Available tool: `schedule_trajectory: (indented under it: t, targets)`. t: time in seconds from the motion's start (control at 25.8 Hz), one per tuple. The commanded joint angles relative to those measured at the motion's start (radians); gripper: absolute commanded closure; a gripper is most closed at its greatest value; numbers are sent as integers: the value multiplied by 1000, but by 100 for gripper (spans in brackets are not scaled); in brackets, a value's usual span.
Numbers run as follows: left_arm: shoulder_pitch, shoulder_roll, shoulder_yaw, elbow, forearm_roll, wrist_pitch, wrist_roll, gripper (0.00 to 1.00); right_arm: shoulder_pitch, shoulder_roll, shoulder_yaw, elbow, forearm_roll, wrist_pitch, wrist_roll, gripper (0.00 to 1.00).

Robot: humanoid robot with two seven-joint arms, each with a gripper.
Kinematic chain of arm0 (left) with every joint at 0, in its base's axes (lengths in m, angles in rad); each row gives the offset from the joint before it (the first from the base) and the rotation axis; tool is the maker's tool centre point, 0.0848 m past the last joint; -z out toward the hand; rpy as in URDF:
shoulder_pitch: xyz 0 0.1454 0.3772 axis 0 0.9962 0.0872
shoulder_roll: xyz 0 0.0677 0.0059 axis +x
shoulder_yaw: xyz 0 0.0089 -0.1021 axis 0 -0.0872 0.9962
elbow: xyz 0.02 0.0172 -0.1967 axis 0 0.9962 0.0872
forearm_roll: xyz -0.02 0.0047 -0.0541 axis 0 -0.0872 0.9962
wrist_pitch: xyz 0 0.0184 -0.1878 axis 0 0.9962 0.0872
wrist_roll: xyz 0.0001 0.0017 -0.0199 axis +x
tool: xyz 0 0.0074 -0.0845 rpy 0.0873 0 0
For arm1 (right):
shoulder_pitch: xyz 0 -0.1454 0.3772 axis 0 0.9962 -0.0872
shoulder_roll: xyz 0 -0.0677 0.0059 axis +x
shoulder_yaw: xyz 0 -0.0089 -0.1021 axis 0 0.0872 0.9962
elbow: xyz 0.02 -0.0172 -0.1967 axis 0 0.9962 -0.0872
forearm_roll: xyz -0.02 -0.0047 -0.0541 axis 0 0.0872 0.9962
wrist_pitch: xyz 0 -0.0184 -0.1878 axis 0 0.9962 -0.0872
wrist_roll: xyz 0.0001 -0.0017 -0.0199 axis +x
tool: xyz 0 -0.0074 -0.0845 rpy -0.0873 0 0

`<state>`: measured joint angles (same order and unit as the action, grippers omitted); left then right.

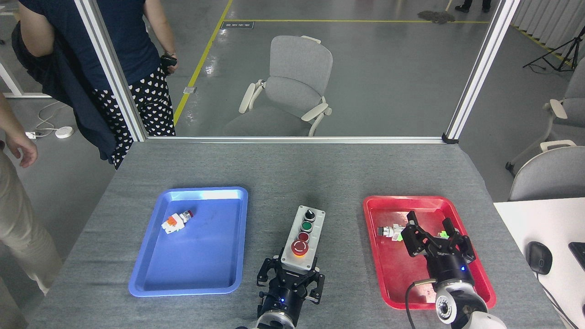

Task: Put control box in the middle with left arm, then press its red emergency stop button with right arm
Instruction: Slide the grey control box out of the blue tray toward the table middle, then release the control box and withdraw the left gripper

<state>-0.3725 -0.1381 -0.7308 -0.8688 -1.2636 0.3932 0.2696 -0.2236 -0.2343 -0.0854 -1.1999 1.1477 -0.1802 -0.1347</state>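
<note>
My left gripper (pixel 292 275) closed on the control box (pixel 303 237) near end, between both trays, my right gripper (pixel 434 240) spread open, holding nothing.

Control box (pixel 302 238) near end hidden by left claw (pixel 290 279), left arm cut off below

Single view, head cam; sits above the near table edge, pitched forward and down; table (pixel 292 173) fills the lower half, floor and chair (pixel 292 87) beyond a glass partition fill the top; both arms enter from the bottom edge, left gripper (pixel 290 277) near bottom centre, right gripper (pixel 434 235) to its right; mid-range, whole tabletop width in frame; blue tray (pixel 151 269) left of the left gripper, red tray (pixel 379 256) under the right one; no second view, so no overlap to report
</note>
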Motion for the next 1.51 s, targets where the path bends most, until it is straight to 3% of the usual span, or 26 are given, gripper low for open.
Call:
schedule_trajectory:
  t: [0.0,0.54,0.7,0.89,1.24,1.28,1.39,1.47]
  targets:
    - [-2,0,-29,17,6,-13,5,69,-2,0,1,0,-25,1,0,0]
    - [-59,3,-29,129,39,-65,28,66,-3,0,-2,0,-29,2,-3,0]
    - [-60,3,-27,143,41,-63,39,49,-3,-8,-4,0,-29,1,-2,0]
    - [-60,3,-25,142,64,-62,77,6,-5,-11,-4,0,-29,1,0,0]
    - [-60,3,-27,133,66,-63,80,2,-7,-16,-5,-1,-28,-2,-2,4]
    - [-60,3,-29,128,66,-62,80,2,-8,-16,-5,-1,-28,-7,-2,7]
    - [-48,8,-25,73,59,-54,83,1,-16,-31,-5,0,-29,-71,-2,46]
    - [-14,18,-19,16,58,-51,108,1,-20,-34,-5,0,-31,-116,-2,62]
